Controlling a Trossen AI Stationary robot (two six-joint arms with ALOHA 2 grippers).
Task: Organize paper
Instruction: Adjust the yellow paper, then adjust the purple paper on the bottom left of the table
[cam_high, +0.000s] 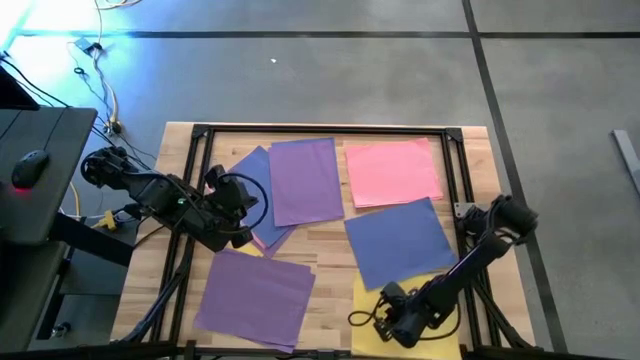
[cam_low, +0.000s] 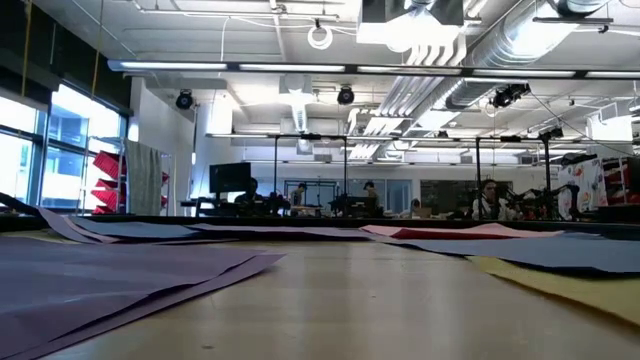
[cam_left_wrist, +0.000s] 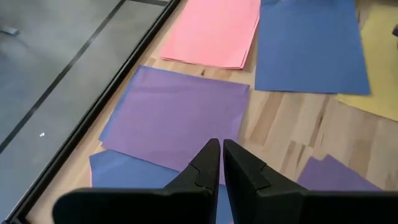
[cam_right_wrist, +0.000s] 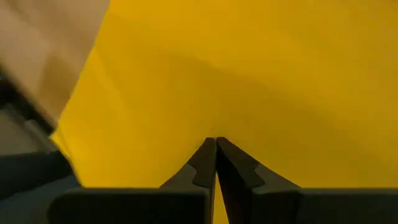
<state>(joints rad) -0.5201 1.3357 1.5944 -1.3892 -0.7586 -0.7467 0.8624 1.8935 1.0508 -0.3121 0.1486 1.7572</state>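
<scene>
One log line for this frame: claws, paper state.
left claw: shut, empty, above purple sheet | right claw: shut, at yellow sheet, grip unclear | pink sheet, blue sheet: unstacked

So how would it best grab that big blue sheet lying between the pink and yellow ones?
Probably by a free corner. The blue sheet lies flat on the table, so pinch its corner near the pink sheet, coming from above; its lower edge overlaps the yellow sheet.

arms: 2, black, jointed | cables: black loops | fingers (cam_left_wrist: 205, 168): dark, tapered
</scene>
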